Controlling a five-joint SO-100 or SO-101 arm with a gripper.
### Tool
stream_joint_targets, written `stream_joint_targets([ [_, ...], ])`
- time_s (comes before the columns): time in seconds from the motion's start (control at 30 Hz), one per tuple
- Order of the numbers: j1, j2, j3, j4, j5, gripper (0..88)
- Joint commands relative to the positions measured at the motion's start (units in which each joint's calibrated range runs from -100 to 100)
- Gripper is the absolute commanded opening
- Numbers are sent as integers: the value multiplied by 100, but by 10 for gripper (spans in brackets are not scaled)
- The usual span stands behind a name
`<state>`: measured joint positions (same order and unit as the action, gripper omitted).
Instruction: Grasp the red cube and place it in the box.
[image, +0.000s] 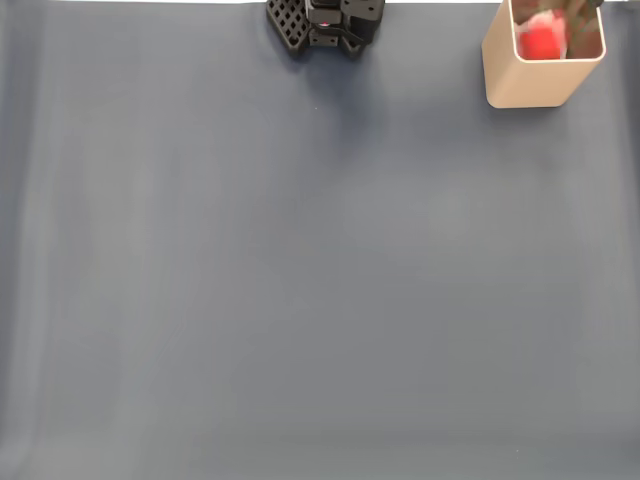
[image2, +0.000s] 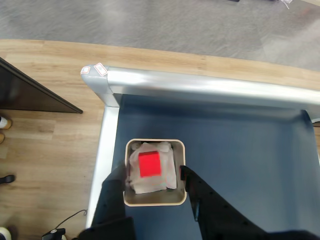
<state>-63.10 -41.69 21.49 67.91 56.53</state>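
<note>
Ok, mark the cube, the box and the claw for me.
cube (image2: 149, 164): wrist view, top face.
box (image2: 154, 200): wrist view, near rim.
claw (image2: 152, 175): wrist view, midway between open fingertips.

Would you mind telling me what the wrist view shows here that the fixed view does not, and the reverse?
Wrist view: the open gripper above the box, crumpled whitish paper under the cube, the table's metal edge and the wooden floor. Fixed view: the arm's black base and the wide blue table surface. Shared: the red cube lying inside the beige box, seen also in the fixed view.
</note>
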Motion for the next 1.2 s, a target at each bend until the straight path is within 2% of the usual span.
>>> stream_joint_targets([
  [0.0, 207, -102, -299, -90, 0, 366],
  [0.2, 378, -241, -35, -213, -5, 440],
  [0.43, 442, -327, 148, -353, -5, 470],
  [1.0, 428, -405, 348, -599, 15, 474],
  [1.17, 428, -405, 348, -517, 5, 444],
])
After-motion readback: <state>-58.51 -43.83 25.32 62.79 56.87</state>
